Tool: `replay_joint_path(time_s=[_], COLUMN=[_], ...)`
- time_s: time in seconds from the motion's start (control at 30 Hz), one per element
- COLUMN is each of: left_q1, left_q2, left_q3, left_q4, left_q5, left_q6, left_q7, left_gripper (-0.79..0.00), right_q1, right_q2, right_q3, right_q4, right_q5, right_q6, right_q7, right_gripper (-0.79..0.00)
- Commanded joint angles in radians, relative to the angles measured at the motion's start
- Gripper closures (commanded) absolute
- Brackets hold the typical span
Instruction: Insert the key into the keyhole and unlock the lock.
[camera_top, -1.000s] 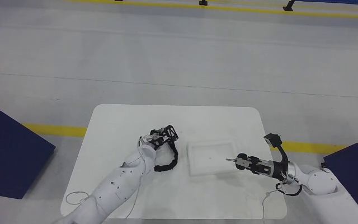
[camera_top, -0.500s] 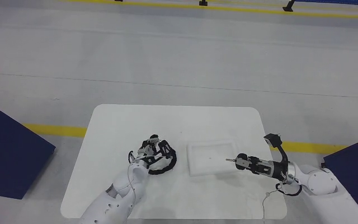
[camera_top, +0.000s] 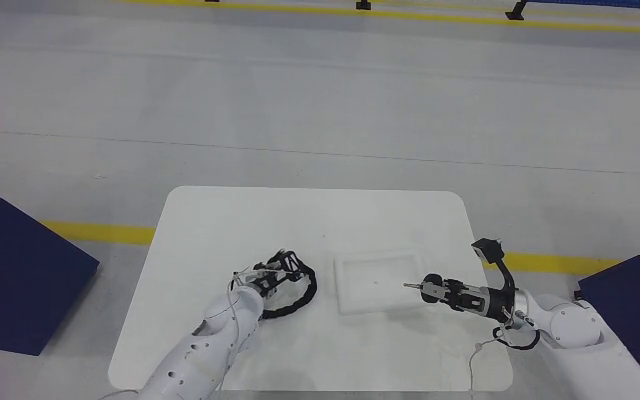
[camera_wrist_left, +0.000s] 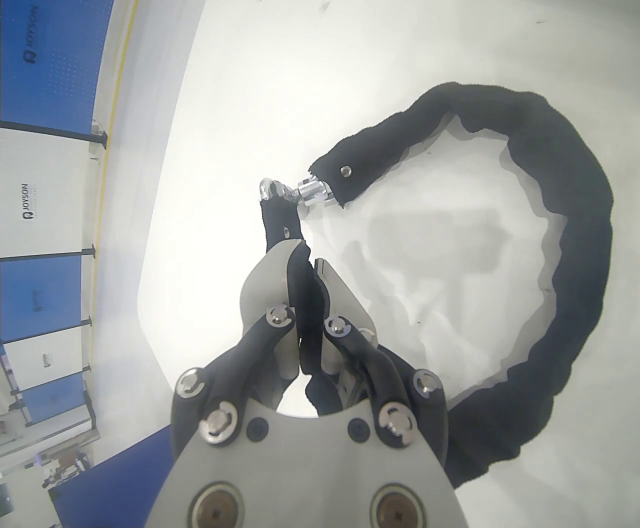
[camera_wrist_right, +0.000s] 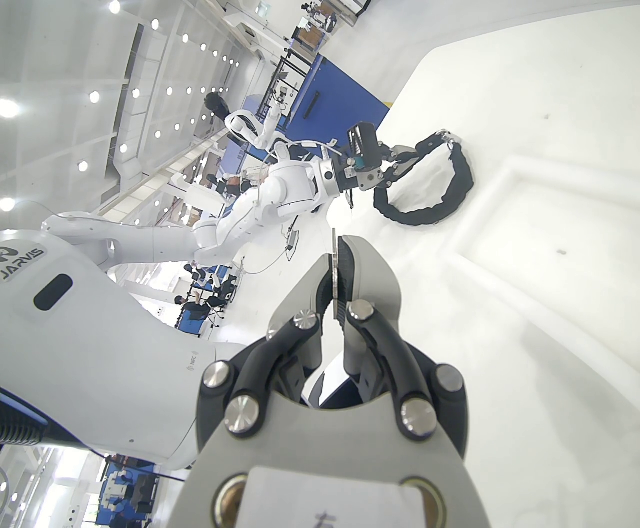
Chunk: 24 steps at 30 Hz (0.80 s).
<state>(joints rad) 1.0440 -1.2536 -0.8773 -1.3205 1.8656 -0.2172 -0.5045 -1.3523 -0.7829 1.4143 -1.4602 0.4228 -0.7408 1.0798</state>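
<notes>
The lock (camera_top: 299, 295) is a chain in a black fabric sleeve, curled in a loop on the white table (camera_top: 200, 240). My left gripper (camera_top: 273, 276) is shut on one sleeved end of the lock (camera_wrist_left: 575, 250), close to its two shiny metal end pieces (camera_wrist_left: 312, 192). The left gripper (camera_wrist_left: 306, 257) clamps the fabric between its fingers. My right gripper (camera_top: 428, 288) hovers at the table's right side, shut on a thin metal key (camera_top: 410, 286) that points toward the lock. The key (camera_wrist_right: 333, 260) stands edge-on in the right gripper (camera_wrist_right: 339, 250). No keyhole is visible.
A shallow white tray (camera_top: 372, 257) lies between the two grippers, its raised rim (camera_wrist_right: 500, 180) facing the right one. Bare tabletop extends behind and to the left of the lock. The table's front edge is close to both arms.
The left arm has drawn back toward the table's front left, dragging the lock with it. The right arm and key have held still.
</notes>
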Motion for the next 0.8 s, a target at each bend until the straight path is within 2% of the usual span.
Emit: replay_joint_path(time_s=[0.0,0.23,0.27,0.3,0.33,0.43,0.53,0.77], left_q1=[-0.003,-0.022,-0.024,-0.027,-0.030,-0.037,-0.041,-0.070], left_q2=[-0.002,-0.016,-0.019,-0.021,-0.023,-0.028,-0.032,-0.047], left_q3=[-0.004,-0.004,-0.003,-0.003,-0.002,-0.006,-0.014,-0.036], left_q4=[0.005,0.036,0.041,0.045,0.049,0.056,0.060,0.095], left_q5=[-0.006,-0.028,-0.032,-0.036,-0.039,-0.054,-0.074,-0.170], left_q6=[-0.009,-0.008,-0.006,-0.005,-0.005,-0.010,-0.020,-0.033], left_q7=[-0.014,-0.046,-0.049,-0.051,-0.054,-0.060,-0.063,-0.111], left_gripper=[0.000,-0.012,-0.102,-0.157,-0.175,-0.320,-0.388,-0.360], right_q1=[0.000,0.000,0.000,0.000,0.000,0.000,0.000,0.000], right_q2=[0.000,0.000,0.000,0.000,0.000,0.000,0.000,0.000], right_q3=[0.000,0.000,0.000,0.000,0.000,0.000,0.000,0.000], right_q4=[0.000,0.000,0.000,0.000,0.000,0.000,0.000,0.000], right_q5=[0.000,0.000,0.000,0.000,0.000,0.000,0.000,0.000], right_q6=[0.000,0.000,0.000,0.000,0.000,0.000,0.000,0.000], right_q7=[0.000,0.000,0.000,0.000,0.000,0.000,0.000,0.000], right_gripper=[0.000,0.000,0.000,0.000,0.000,0.000,0.000,0.000])
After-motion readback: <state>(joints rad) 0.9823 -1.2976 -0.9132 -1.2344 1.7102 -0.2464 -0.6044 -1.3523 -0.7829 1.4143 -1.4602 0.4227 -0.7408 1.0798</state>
